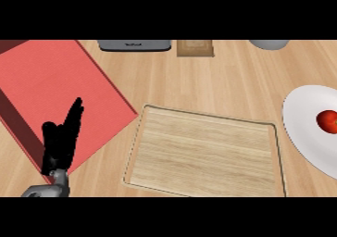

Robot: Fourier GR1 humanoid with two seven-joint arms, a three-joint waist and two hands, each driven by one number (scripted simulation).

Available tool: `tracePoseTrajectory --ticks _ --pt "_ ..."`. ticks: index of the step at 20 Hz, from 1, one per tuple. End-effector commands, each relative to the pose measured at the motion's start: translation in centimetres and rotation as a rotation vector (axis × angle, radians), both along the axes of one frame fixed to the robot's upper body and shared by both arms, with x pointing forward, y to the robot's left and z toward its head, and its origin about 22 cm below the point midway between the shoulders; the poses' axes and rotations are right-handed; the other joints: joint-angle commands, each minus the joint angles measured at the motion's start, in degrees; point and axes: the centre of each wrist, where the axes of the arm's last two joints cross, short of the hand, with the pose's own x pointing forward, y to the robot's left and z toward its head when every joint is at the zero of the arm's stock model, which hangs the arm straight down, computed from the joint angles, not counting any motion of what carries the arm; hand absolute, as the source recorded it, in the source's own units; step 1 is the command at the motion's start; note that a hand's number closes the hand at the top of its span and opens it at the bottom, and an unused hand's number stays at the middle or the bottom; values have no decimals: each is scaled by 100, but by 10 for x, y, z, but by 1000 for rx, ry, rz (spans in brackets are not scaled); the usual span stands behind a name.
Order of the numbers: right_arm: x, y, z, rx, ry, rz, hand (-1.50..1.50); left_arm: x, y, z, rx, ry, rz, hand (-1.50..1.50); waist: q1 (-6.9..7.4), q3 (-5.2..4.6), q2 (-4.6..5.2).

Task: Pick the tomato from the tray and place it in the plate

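One tomato (330, 121), one white plate (304, 139), one wooden tray (205, 155) and one hand are counted. Only the left hand (60, 141) is seen, at the lower left, carried on a grey forearm (49, 187) that comes in from the lower edge. Its fingers (75, 115) are held open with a gap between them, tips pointing away from the robot; nothing is held or pinched by them.

One red mat (48, 78) is spread on the wooden counter (226, 78), and the fingers are shown over its near right part. The tray is found just to the right of the fingers, apart from them, its left rim lying near the edge of the mat. The plate is set beyond the tray's right side, well apart from the fingers and partly cut off by the right edge of the view.

The tomato is seen resting on the plate, far to the right of the fingertips and at roughly their height in the view. The whole width of the tray lies between the fingers and the tomato.

Three further things are lined up far ahead of the fingertips, at the counter's far edge: a grey appliance (134, 45), a brown box (195, 47) beside it, and a grey rounded object (270, 44) further right, all partly cut off
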Motion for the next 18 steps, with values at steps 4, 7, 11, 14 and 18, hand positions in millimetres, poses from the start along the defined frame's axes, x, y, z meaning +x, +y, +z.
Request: tracePoseTrajectory --ticks 4,7,11,14,18 --pt "-10 -12 -10 -44 20 -54 -150 1 4 -9 -20 40 -16 0 14 -41 55" --pt "-22 -25 -1 -46 35 -84 -150 -14 -15 -12 -18 55 1 0 2 -42 44" --pt "-19 -25 -9 -37 55 -93 -150 1 -1 -4 -26 72 -9 0 37 -36 63" --pt "-31 -19 -26 -63 67 -96 -150 -7 -1 -14 -15 65 -7 0 12 -41 52" --pt "-41 -43 -5 -53 43 -155 -150 -6 15 -13 -26 46 -14 0 41 -36 62"
